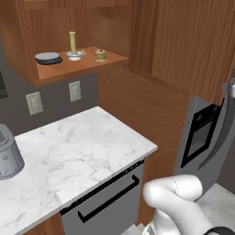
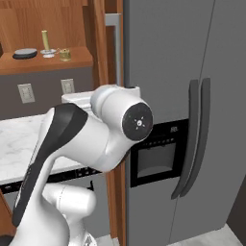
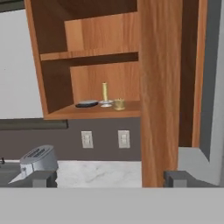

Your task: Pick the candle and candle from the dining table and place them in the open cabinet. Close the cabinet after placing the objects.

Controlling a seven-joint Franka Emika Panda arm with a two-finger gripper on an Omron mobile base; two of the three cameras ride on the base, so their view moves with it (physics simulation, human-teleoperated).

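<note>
The reddish-brown cabinet (image 1: 55,72) hangs open above the counter. On its lower shelf stand the slim yellow stick candle (image 1: 72,42) on a silver dish and, to its right, the short golden spool candle (image 1: 100,55). Both also appear as stick candle (image 3: 104,92) and spool candle (image 3: 119,104), and as stick candle (image 2: 45,40) and spool candle (image 2: 65,54). The cabinet door (image 1: 183,46) is swung out to the right. My gripper (image 3: 112,179) is open, well back from the shelf and below it, holding nothing. The dining table is out of view.
A flat dark grey dish (image 1: 48,58) lies left of the candles. Below are a marble counter (image 1: 78,151), a toaster (image 3: 38,158), wall outlets (image 1: 75,91) and a dishwasher front (image 1: 105,202). A tall wooden panel (image 3: 159,131) and a grey fridge (image 2: 192,72) stand right.
</note>
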